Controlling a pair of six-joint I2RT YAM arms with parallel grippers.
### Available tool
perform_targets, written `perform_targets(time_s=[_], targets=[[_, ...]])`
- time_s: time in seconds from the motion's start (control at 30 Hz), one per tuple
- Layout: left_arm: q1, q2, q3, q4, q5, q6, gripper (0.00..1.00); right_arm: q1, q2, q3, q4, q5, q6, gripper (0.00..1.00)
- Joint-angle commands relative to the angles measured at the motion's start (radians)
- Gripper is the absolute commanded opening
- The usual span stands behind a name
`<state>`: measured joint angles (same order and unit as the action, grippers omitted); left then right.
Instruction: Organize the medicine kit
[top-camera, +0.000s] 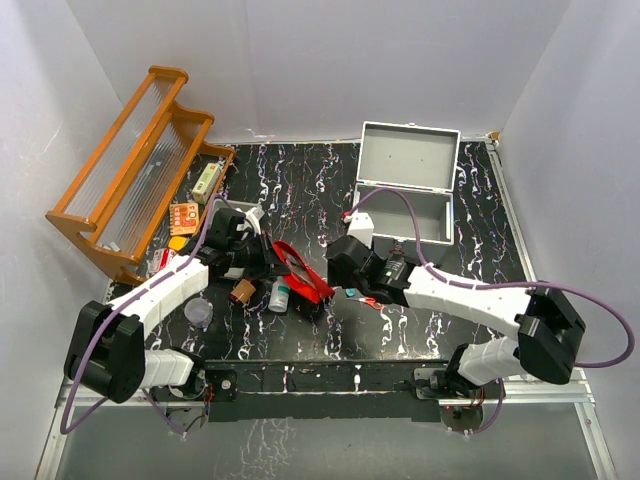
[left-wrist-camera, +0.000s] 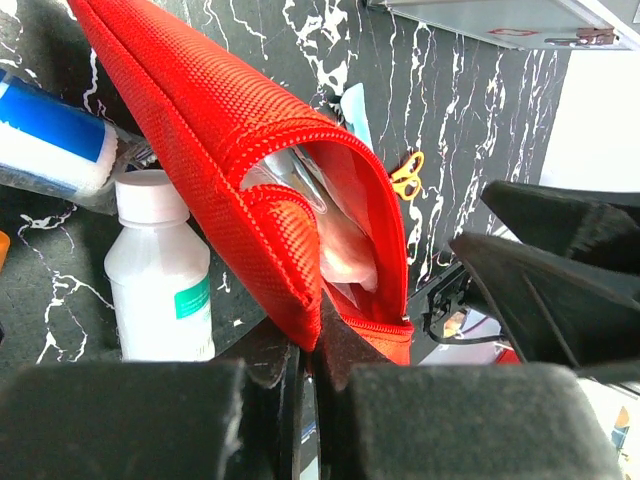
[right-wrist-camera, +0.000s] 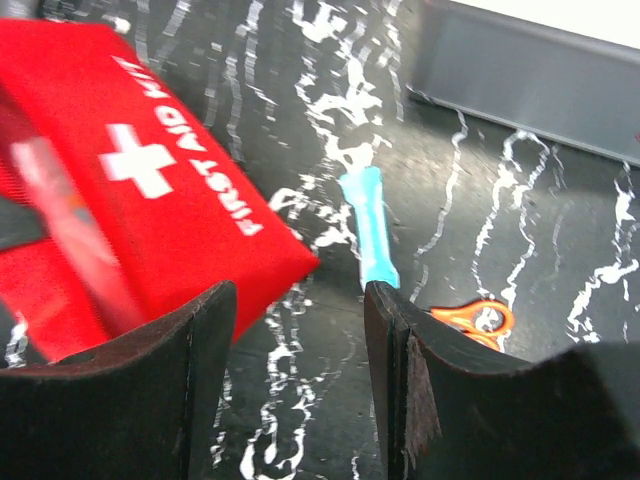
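The red first aid pouch (top-camera: 302, 272) is held up open over the middle of the table. In the left wrist view the pouch (left-wrist-camera: 220, 150) gapes, with white packets inside. My left gripper (left-wrist-camera: 310, 355) is shut on the pouch's near edge; from above it (top-camera: 264, 256) is at the pouch's left end. My right gripper (right-wrist-camera: 295, 300) is open and empty, just right of the pouch (right-wrist-camera: 150, 170) and above the table; it (top-camera: 340, 275) is near the middle of the top view. A light blue packet (right-wrist-camera: 370, 225) and small orange scissors (right-wrist-camera: 475, 320) lie by its right finger.
An open grey metal case (top-camera: 405, 185) stands at the back right. A wooden rack (top-camera: 135, 165) leans at the left. A white bottle (top-camera: 279, 295), brown bottle (top-camera: 241, 292), plastic cup (top-camera: 199, 313), orange packet (top-camera: 183, 218) and small box (top-camera: 207, 182) lie nearby.
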<state>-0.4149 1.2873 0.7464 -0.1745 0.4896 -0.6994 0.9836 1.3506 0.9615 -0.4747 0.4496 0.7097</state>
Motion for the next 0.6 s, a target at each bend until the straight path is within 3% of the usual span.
perform_targets(time_s=[0.0,0.57], targets=[[-0.003,-0.034,0.026,-0.009,0.038,0.029,0.0,-0.028,0.032,-0.058,0.0,0.069,0.078,0.52],[-0.003,-0.031,0.038,-0.026,0.059,0.044,0.0,-0.077,0.259,-0.048,0.103,-0.025,-0.062,0.43]])
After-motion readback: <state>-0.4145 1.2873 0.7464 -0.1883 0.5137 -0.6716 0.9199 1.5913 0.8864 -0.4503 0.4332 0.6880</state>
